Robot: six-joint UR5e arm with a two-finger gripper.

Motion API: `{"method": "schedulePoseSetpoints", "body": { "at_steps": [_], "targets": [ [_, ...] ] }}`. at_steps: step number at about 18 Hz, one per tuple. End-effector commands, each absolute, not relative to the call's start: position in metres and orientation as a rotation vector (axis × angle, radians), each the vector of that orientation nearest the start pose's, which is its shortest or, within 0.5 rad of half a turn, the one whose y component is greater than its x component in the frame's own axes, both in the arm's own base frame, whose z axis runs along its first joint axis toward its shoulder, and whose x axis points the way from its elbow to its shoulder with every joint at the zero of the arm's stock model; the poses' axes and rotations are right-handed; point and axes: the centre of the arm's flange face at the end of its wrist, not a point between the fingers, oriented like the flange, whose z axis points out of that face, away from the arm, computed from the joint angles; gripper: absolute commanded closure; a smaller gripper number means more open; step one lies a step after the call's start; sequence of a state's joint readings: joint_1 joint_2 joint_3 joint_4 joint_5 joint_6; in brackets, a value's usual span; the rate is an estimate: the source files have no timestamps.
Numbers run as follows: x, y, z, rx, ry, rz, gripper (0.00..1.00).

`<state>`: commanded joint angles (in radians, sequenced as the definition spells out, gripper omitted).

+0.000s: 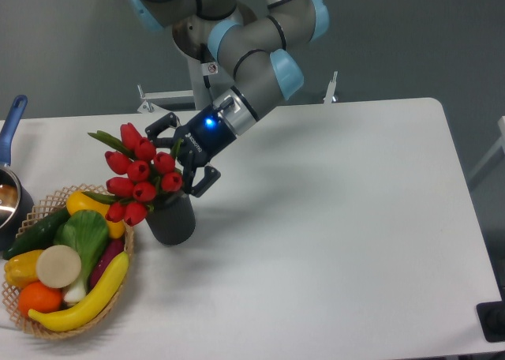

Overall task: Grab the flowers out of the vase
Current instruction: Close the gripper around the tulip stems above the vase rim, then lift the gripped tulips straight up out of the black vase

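Black 2-finger end effector (175, 156), jaws spread, at 3 o'clock of red tulip bunch (140, 173) in dark cylindrical vase (171, 216). Advice: close on stems, lift vertically.

Vase (171, 218) on desk (339, 241), left of centre. Flowers (138, 173) in vase, leaning left over basket (52, 328) rim. Basket at front-left, just beside vase. Pot (11, 194) behind basket at left edge. Gripper (180, 158) just right of flowers, above vase mouth, jaws spread around upper blooms.
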<state>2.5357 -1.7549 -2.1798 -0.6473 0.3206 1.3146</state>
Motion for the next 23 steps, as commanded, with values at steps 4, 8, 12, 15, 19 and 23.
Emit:
{"method": "schedulePoseSetpoints", "body": {
  "at_steps": [4, 8, 12, 15, 19, 23],
  "targets": [
    [-0.247, 0.447, 0.284, -1.867, 0.422, -0.457, 0.64],
    [-0.252, 0.446, 0.289, -1.867, 0.416, -0.447, 0.87],
    [-0.253, 0.444, 0.294, -1.865, 0.417, -0.434, 0.89],
    [-0.253, 0.442, 0.305, -1.848, 0.413, -0.425, 0.88],
    [-0.251, 0.438, 0.329, -1.822, 0.368, -0.443, 0.88],
    [-0.261, 0.434, 0.358, -1.775, 0.324, -0.452, 0.88]
  ]
}}
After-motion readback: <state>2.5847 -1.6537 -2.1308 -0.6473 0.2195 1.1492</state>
